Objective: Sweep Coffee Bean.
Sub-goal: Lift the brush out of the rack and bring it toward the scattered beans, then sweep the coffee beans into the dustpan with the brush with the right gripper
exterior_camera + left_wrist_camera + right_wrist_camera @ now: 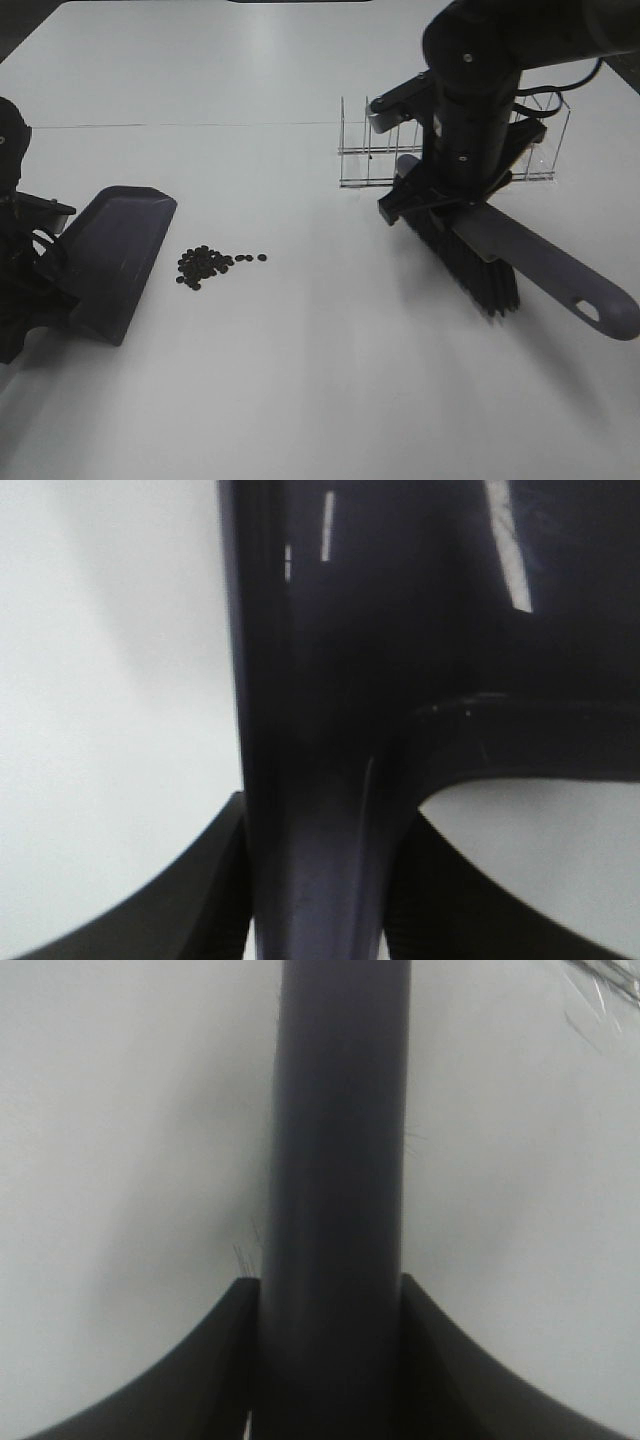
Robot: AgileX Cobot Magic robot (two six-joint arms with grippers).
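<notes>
A small pile of dark coffee beans (pixel 205 265) lies on the white table (pixel 300 380), left of centre. A purple-grey dustpan (pixel 115 255) lies just left of the beans, its open edge towards them. My left gripper (pixel 35 270) is shut on the dustpan's handle (pixel 320 810) at the far left. My right gripper (pixel 440 195) is shut on a brush (pixel 500 255) with black bristles (pixel 470 270) and a purple-grey handle (pixel 335 1190), well to the right of the beans. The brush hangs tilted, bristles near the table.
A clear wire-frame rack (pixel 450 140) stands behind the right arm at the back right. A thin seam line (pixel 180 125) crosses the table behind the beans.
</notes>
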